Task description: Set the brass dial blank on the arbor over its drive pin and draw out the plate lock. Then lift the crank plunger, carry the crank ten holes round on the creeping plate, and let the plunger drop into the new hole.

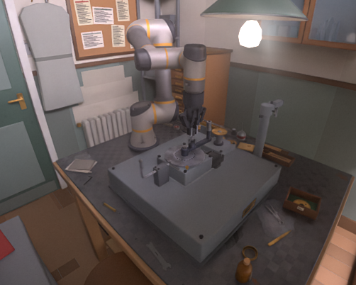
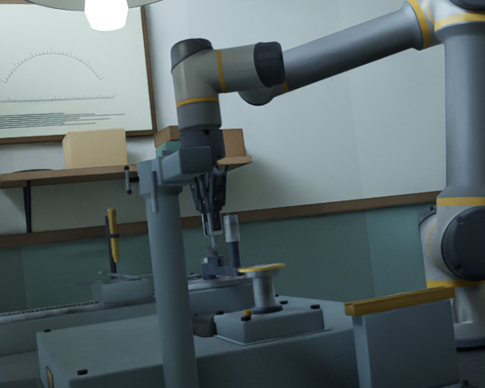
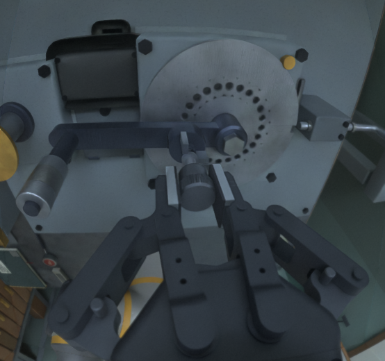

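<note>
The crank plunger's knurled knob (image 3: 195,188) is in my grip: my gripper (image 3: 196,187) is closed on it from above, over the dark crank arm (image 3: 122,136). The arm lies across the round index plate (image 3: 221,109), whose rings of holes circle a hex-headed hub (image 3: 231,143), and it ends in a grey handle (image 3: 41,188). The brass dial blank (image 2: 261,267) sits on the arbor (image 2: 263,290) beside the plate. The plate lock (image 3: 323,123) stands at the plate's edge with its lever (image 1: 145,172) sticking out.
A small wooden tray (image 1: 301,204) with a brass disc lies on the bench at the right. A grey column (image 2: 172,275) rises well apart from my wrist. A brown bottle (image 1: 244,271) and hand tools (image 1: 278,238) lie near the front edge.
</note>
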